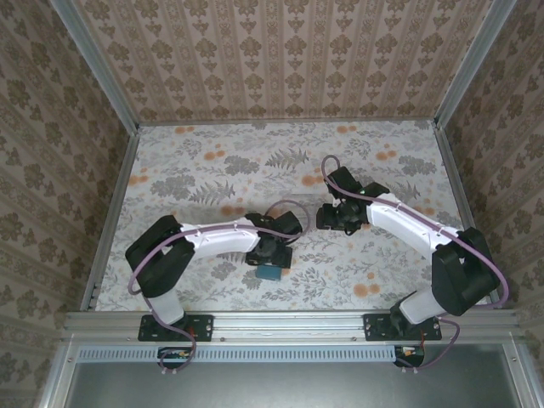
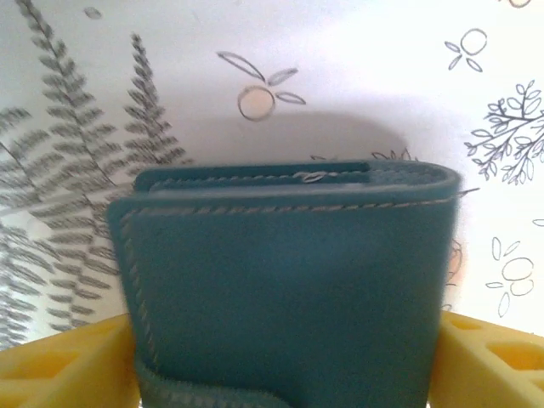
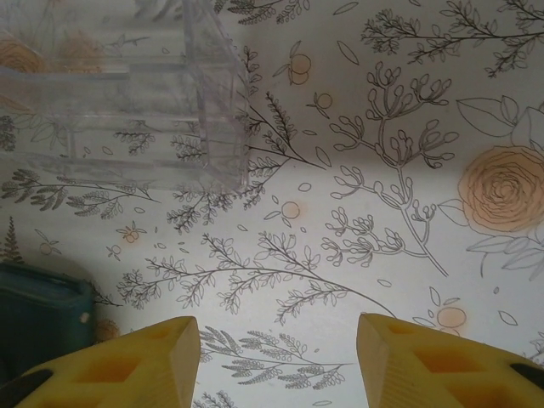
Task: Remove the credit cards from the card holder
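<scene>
Left gripper point(image 2: 285, 319): yellow fingers point(image 2: 59, 365) opening at both side edges of the teal-blue folded card holder point(image 2: 280, 280)
Card holder: near the table's front edge, under the left wrist
Right gripper point(image 3: 279, 340): jaws apart, empty, above the floral tablecloth point(image 3: 382, 212)
Nearby: clear plastic box point(image 3: 127, 102) beyond the holder, apart from it, left of the right gripper

Left arm point(image 1: 208, 238): white moulded link shells set between black joint housings. A thin purple cable point(image 1: 140, 268) runs outside the shells in loose loops down to a flat black base plate point(image 1: 176, 327).

Right arm point(image 1: 408, 223): same white-and-black build, with its own purple cable point(image 1: 501, 285) and black base plate point(image 1: 408, 327).

Left hand point(image 2: 286, 321): two yellow plastic fingers point(image 2: 59, 370) with rectangular recesses.

Right hand point(image 3: 278, 323): matching yellow fingers point(image 3: 425, 357), recessed likewise, with a black patch at one lower corner.
</scene>
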